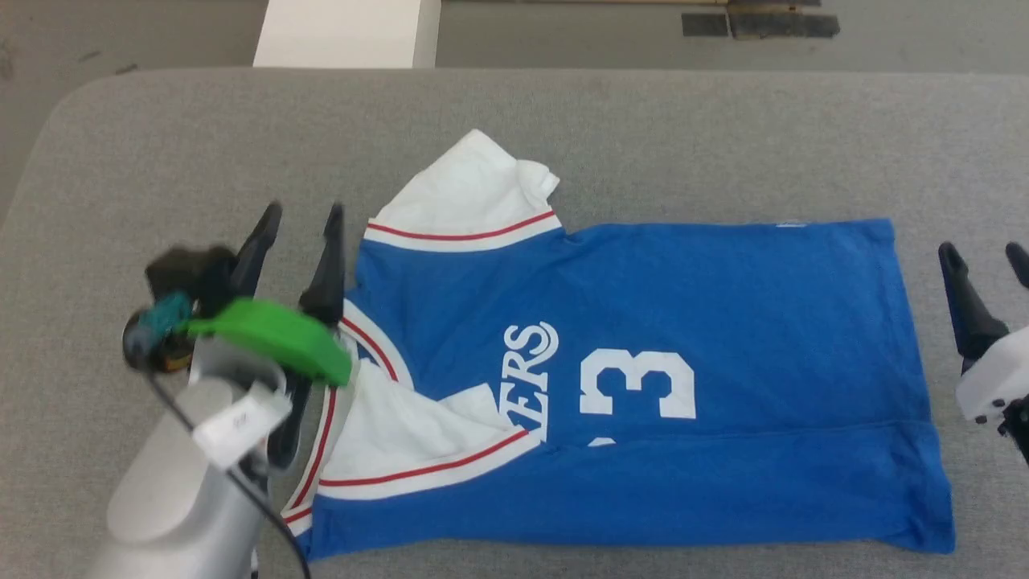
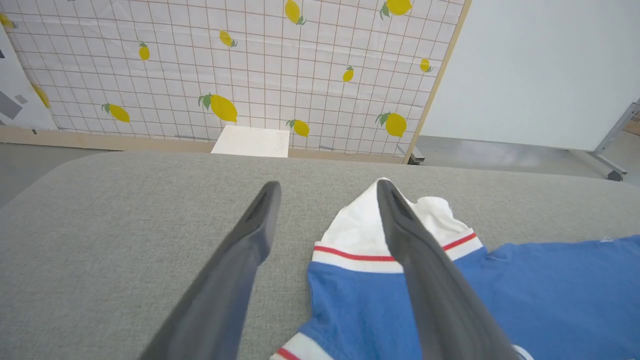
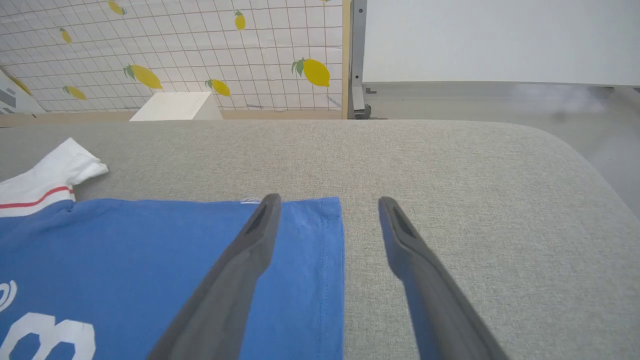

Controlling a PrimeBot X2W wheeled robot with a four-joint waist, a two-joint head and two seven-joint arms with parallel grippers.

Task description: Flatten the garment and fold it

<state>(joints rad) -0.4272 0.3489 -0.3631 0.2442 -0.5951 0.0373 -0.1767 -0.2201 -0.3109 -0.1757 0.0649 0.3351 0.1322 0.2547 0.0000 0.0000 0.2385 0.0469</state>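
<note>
1. One jersey [image 1: 683,322] lies on the grey table [image 1: 643,121], its long axis left-right in the head view, collar toward the robot's left, hem toward its right.
2. Two white sleeves: far sleeve [image 1: 466,193] spread out, near sleeve [image 1: 394,434] folded onto the chest.
3. Left gripper [image 1: 304,211] by the collar and right gripper [image 1: 982,253] beside the hem both gape wide, empty.

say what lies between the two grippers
The blue jersey, spread on the grey padded surface, lies between the left gripper and right gripper, in the head view.

Blue jersey [image 1: 723,322], white sleeves, number 3, lying sideways, near edge folded over
</note>
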